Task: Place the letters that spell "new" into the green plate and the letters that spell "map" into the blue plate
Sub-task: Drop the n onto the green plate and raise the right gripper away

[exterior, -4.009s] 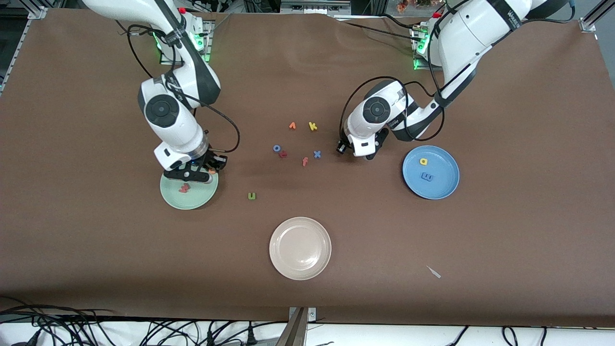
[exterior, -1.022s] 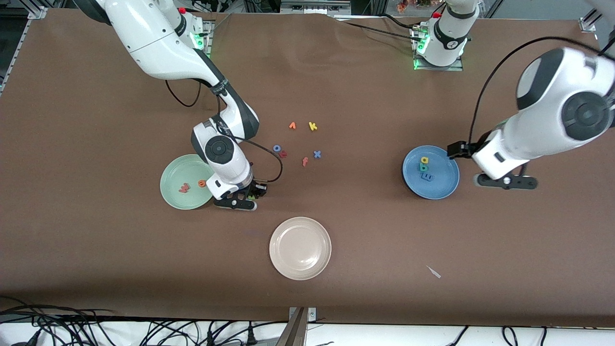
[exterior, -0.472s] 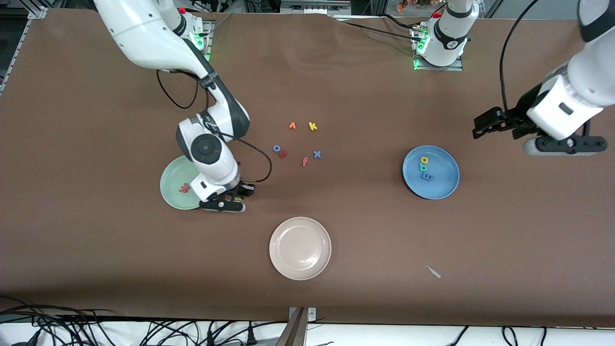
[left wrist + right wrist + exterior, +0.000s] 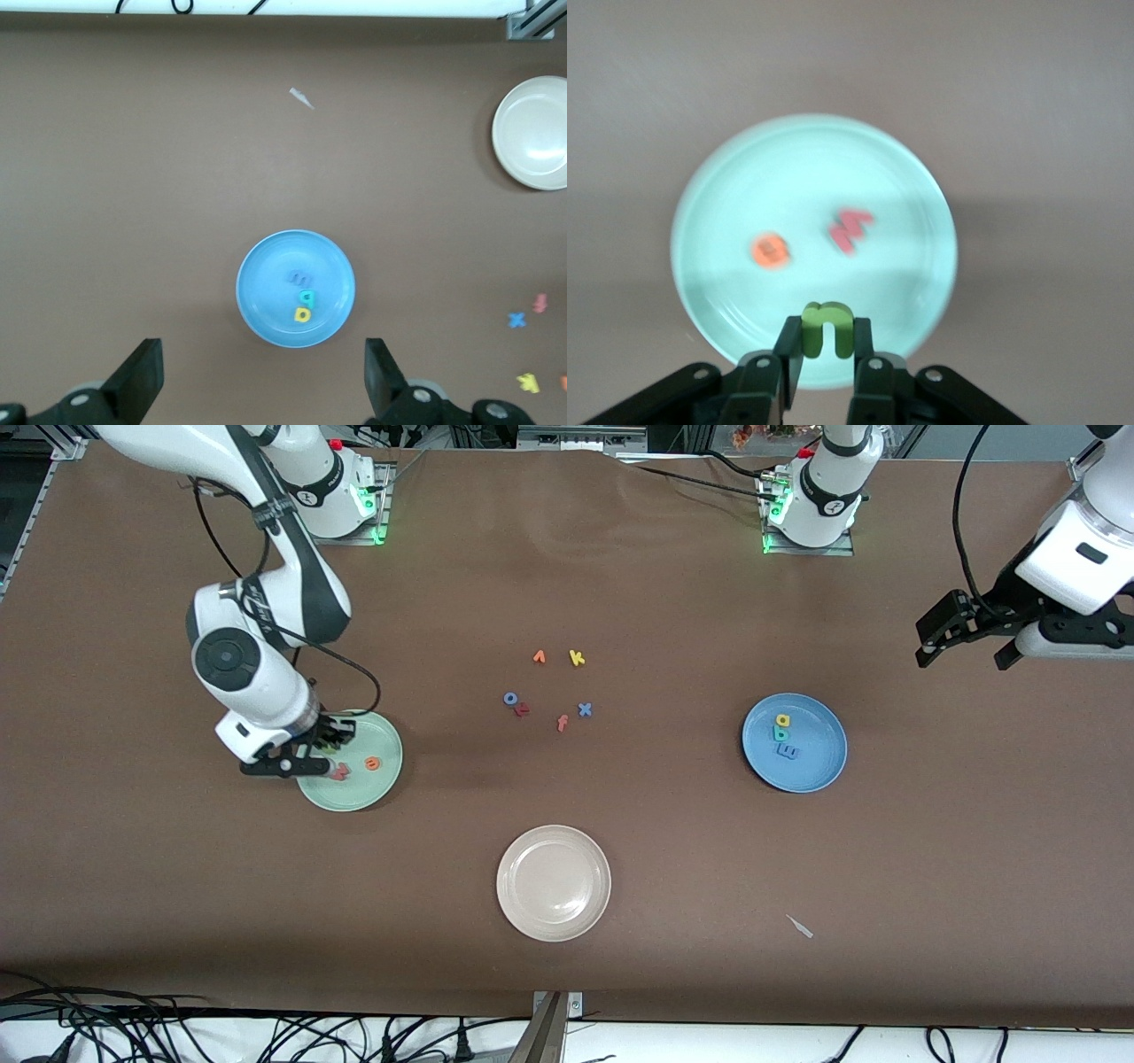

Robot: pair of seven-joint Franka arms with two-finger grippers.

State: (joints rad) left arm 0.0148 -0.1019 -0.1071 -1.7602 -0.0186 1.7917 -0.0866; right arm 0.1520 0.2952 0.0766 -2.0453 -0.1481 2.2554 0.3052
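A small olive-green foam letter n point(image 4: 827, 328) sits between black fingers point(image 4: 787, 352), with a round pale mint-green plate point(image 4: 735, 186) under them carrying an orange foam e point(image 4: 770, 251) and a salmon-red foam w point(image 4: 850, 229). A round mid-blue plate point(image 4: 261, 305) carries yellow, teal-green and blue letters.

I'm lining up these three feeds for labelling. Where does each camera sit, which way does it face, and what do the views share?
Front view: high across the table, facing both arms' bases; shows both arms, green plate, blue plate, white plate.
Left wrist view: on the left arm, looking down at the blue plate; the open left tool shows.
Right wrist view: on the right arm, looking down at the green plate; the right tool grips the n.
Shared: front and left wrist both show the blue plate and white plate; front and right wrist the green plate.
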